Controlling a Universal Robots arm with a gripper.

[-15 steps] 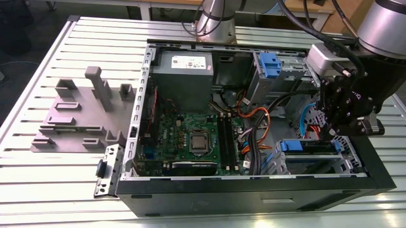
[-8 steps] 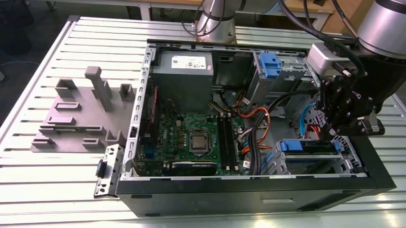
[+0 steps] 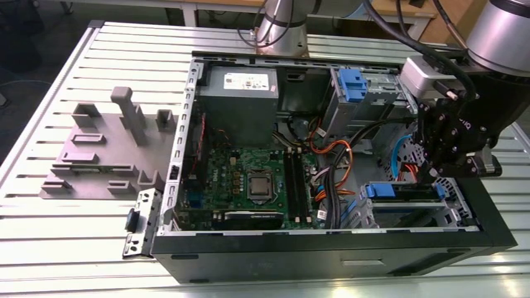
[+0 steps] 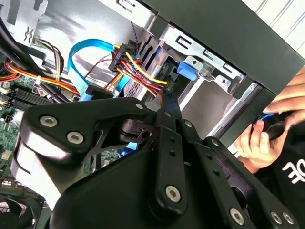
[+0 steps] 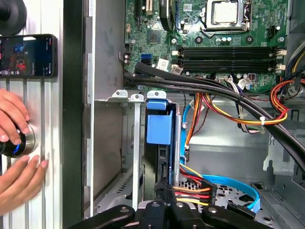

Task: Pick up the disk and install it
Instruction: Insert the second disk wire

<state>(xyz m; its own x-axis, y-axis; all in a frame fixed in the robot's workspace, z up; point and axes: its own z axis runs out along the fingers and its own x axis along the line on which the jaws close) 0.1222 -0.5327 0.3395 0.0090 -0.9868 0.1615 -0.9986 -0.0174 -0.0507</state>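
One robot arm reaches down into an open computer case [image 3: 331,254] that lies on a slatted metal table [image 3: 49,223]. Its black gripper [image 3: 436,162] hangs over the drive bay at the corner of the case on the exterior view's right. The fingers are closed.

The disk [image 5: 157,143] stands on edge in a slot of that bay, its blue plastic frame [image 3: 400,190] facing up between the metal rails, and the gripper's tip is just beside its near end in the first wrist view. A bundle of red, yellow and orange wires [image 5: 193,183] and a flat blue cable [image 5: 238,183] run close by it. The green circuit board [image 3: 248,180] fills the middle of the case, and a grey power box [image 3: 240,105] sits beyond it.

Outside the case wall, a person's hand [image 5: 14,157] rests on a round knob [image 5: 19,143], near a phone [image 5: 28,56]. A grey holder [image 3: 108,149] stands on the table at the exterior view's left.
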